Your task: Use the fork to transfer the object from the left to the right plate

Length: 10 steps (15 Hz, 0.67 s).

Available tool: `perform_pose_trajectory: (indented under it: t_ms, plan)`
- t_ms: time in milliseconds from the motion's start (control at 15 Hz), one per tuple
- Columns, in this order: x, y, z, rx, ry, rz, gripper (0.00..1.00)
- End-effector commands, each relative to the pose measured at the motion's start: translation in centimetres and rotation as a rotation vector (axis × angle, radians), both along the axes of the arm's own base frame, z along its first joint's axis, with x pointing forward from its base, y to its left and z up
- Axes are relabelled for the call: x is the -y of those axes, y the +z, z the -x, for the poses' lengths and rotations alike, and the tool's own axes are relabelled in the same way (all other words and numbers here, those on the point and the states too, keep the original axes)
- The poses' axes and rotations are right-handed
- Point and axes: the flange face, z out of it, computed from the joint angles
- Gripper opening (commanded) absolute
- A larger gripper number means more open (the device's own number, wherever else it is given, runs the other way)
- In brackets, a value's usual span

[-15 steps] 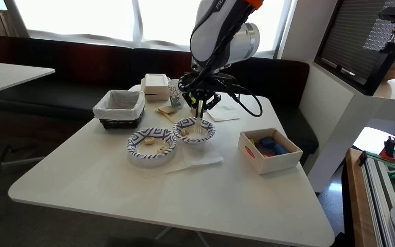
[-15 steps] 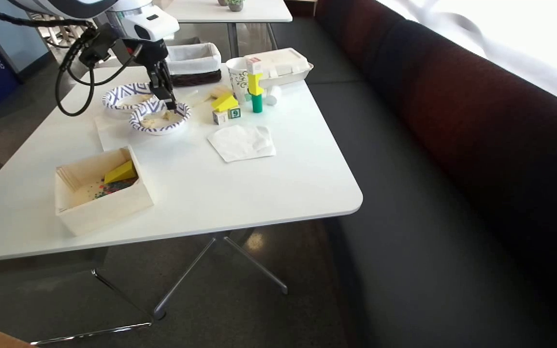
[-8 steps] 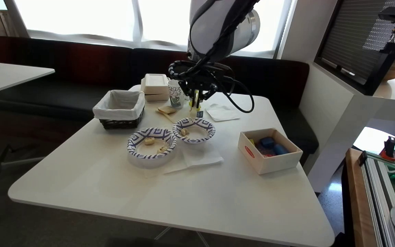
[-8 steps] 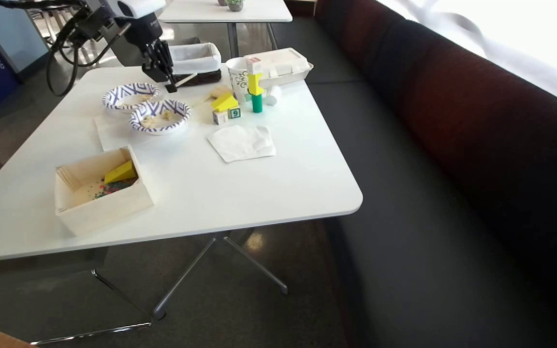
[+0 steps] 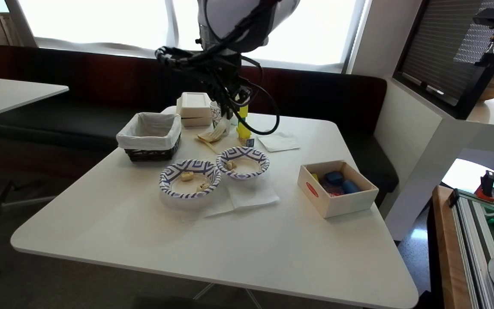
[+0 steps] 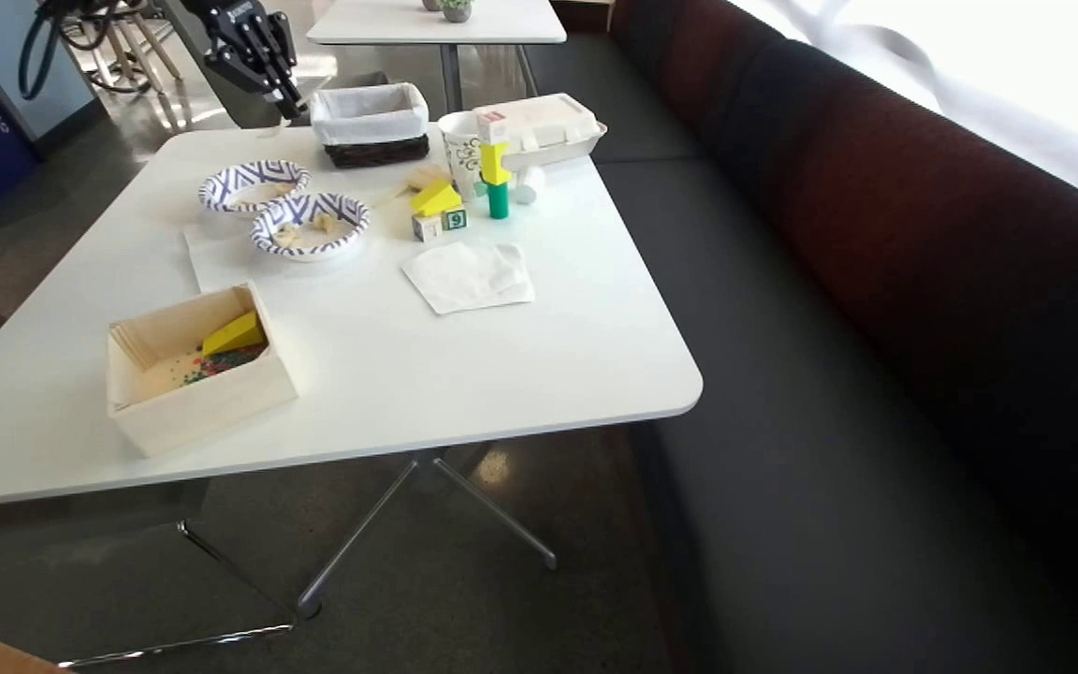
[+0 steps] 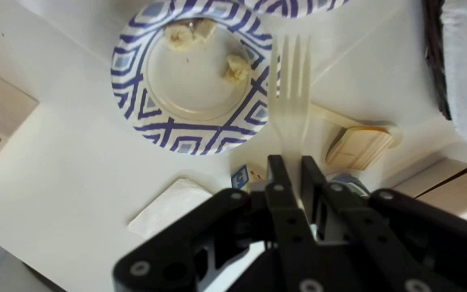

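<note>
My gripper (image 7: 292, 164) is shut on the whitish fork (image 7: 290, 103). The fork points away from my fingers, and its tines look bare. In the exterior views the gripper (image 5: 228, 115) (image 6: 292, 109) is raised. The fork (image 5: 221, 127) hangs tilted before the cup and toy bread; elsewhere it is hardly visible. The left plate (image 5: 168, 183) has two pale food pieces (image 5: 187, 176). The right plate (image 5: 264, 161) touches it or nearly so. In the wrist view the right plate (image 7: 195, 138) holds three pieces (image 7: 236, 69); the left plate (image 7: 290, 7) is cut off.
A lined basket (image 5: 149, 143) stands left, with a clamshell box (image 5: 194, 110) behind. A wooden box with blocks (image 5: 337, 189) stands right. A block tower (image 6: 494, 168), paper cup (image 6: 459, 150), toy bread on a wooden utensil (image 7: 359, 148) and napkin (image 6: 469, 276) are near the plates.
My gripper has lifted the fork out of the right plate and moved up and away from it. The fork has tilted. The plates and food pieces look unmoved.
</note>
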Motion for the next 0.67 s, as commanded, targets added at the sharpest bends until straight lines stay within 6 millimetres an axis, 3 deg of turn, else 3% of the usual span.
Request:
perform_pose_trajectory:
  t_ms: [0, 133, 200, 267, 600]
  plan:
    - [-1.0, 0.6, -0.3, 0.004, -0.006, 0.000, 0.13]
    - [-1.5, 0.7, -0.3, 0.008, -0.013, 0.000, 0.13]
    - [-1.2, 0.7, -0.3, 0.008, -0.018, 0.002, 0.03]
    - [-1.3, 0.3, -0.7, -0.018, -0.016, 0.047, 0.03]
    - [-6.3, -0.2, -3.3, -0.056, 0.031, 0.126, 0.03]
